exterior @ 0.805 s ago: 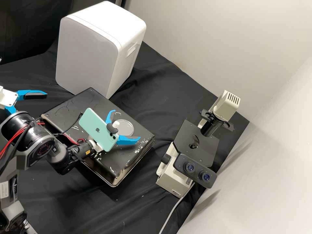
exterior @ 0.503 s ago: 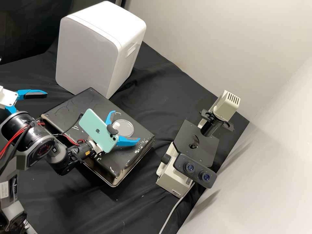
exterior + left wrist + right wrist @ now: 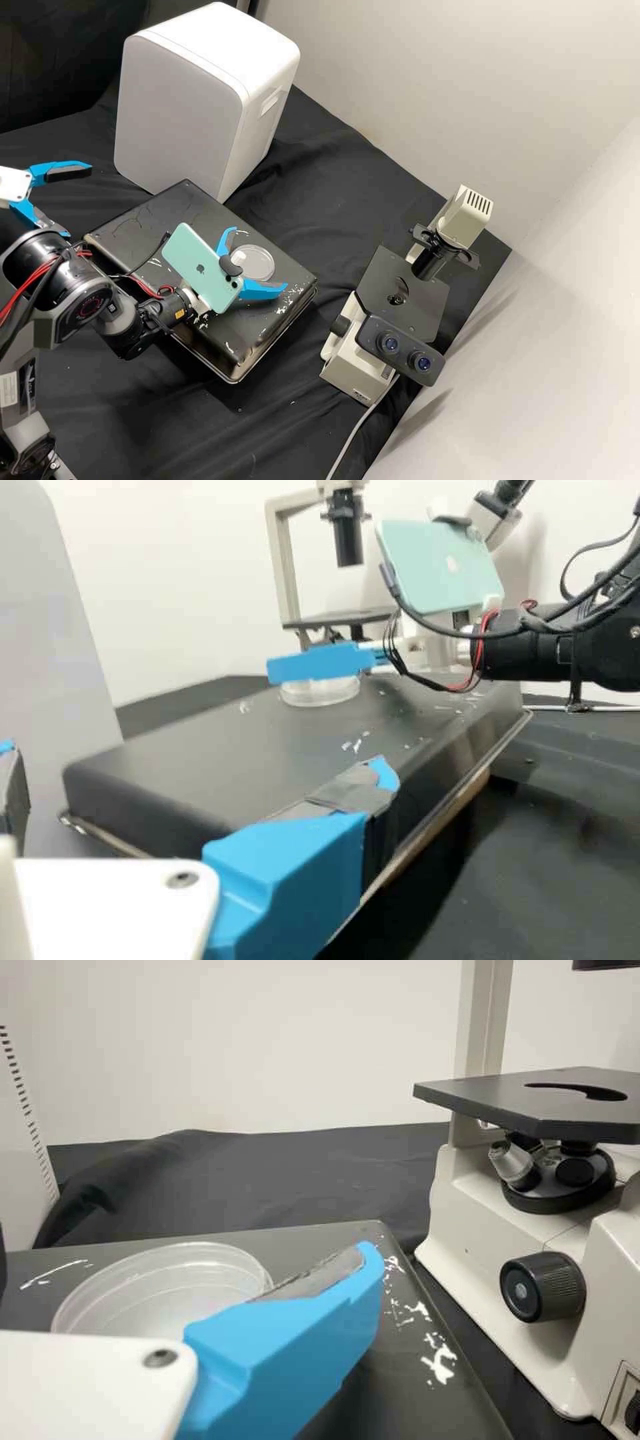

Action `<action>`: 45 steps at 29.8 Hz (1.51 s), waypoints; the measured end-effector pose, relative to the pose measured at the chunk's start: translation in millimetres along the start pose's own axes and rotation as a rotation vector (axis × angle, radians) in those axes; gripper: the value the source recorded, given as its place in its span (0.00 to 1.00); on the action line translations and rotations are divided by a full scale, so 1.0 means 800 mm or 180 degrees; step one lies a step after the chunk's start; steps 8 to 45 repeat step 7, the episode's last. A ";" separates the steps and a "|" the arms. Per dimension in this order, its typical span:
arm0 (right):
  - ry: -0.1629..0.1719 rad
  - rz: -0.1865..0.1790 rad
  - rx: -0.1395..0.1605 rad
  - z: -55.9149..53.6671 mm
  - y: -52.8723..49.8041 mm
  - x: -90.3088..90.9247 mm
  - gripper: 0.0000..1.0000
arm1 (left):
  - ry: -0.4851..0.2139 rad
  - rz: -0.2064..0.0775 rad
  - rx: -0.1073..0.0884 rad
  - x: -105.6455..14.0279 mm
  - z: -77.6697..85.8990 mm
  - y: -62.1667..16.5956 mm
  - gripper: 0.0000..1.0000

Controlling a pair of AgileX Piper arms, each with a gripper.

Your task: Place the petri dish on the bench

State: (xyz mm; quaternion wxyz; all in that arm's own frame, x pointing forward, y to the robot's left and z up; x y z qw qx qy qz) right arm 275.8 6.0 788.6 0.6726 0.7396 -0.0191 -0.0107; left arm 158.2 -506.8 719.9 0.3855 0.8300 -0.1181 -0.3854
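High view showed our right gripper (image 3: 259, 257) spread astride the petri dish (image 3: 253, 267) on the black tray (image 3: 153, 220) — we judged a gentle, level squeeze on its rim best.

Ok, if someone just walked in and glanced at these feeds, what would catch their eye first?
Probably the right gripper, its bright blue fingers spread either side of the clear petri dish on the raised black tray mid-bench, with a mint-green phone mounted on that arm. After that, the big white box behind the tray and the microscope standing beside it.
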 end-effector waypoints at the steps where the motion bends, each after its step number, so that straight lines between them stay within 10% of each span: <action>1: 0.0000 0.0000 0.0000 0.000 0.000 0.000 1.00 | 0.0000 0.0025 0.0042 -0.001 0.001 0.0017 1.00; 7: 0.0000 0.0000 0.0000 0.000 0.000 0.000 1.00 | 0.0017 0.0211 0.0346 -0.016 0.007 0.0133 1.00; 45: 0.0000 0.0000 0.0000 0.000 0.000 0.000 1.00 | 0.0017 0.0211 0.0346 -0.016 0.007 0.0133 1.00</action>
